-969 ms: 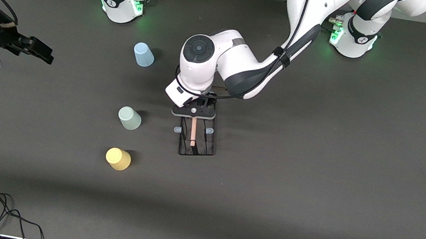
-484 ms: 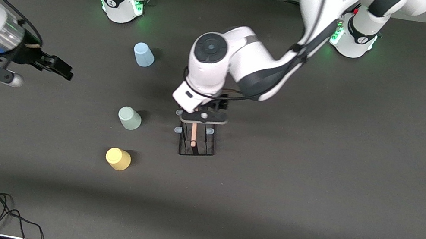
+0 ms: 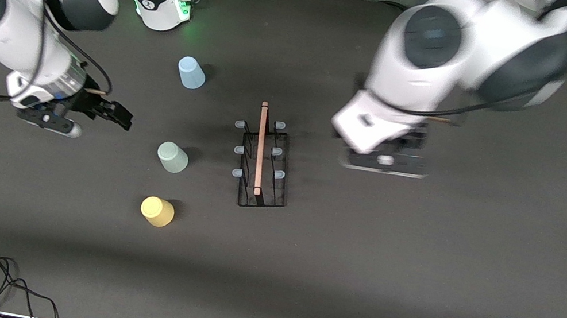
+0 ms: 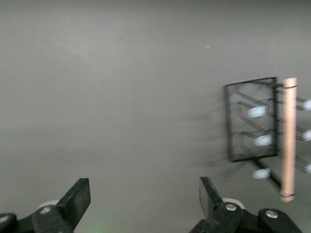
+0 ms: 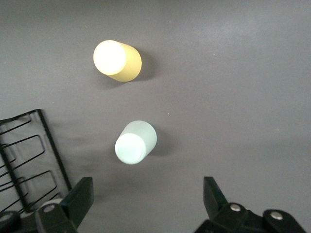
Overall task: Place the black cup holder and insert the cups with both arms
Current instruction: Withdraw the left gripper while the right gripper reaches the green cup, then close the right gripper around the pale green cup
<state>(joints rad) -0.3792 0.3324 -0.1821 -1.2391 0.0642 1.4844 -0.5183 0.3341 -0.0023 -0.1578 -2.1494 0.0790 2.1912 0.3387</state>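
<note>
The black cup holder [image 3: 261,162] stands alone near the middle of the bench, its wire base flat on the dark surface and its light-wood dowel handle [image 3: 260,146] running along the top between two rows of blue-capped prongs [image 3: 238,149]. Nothing touches it.

The left hand [image 3: 385,162] hangs over bare bench toward the left arm's end, beside the holder and well apart from it, jaws spread wide and empty; its wrist view shows the holder [image 4: 252,121] off to one side. The right hand [image 3: 113,114] is near the mint green cup [image 3: 172,157], over the bench toward the right arm's end, also wide and empty, with that cup [image 5: 135,141] and the yellow cup [image 5: 117,59] below its fingers [image 5: 77,199].

All three cups stand upside down in a row, the light blue cup [image 3: 191,73] farthest from the front camera and the yellow cup [image 3: 157,211] closest.

The placing step looks done; cup insertion looks next. The tumblers appear light, thin-walled and smooth, so a hard squeeze could flex them or make one pop free. A grip across the tapered wall, near the wider rim resting on the bench, seems safest. The wire rack is probably light too and may skid when a cup is pushed onto a prong.
</note>
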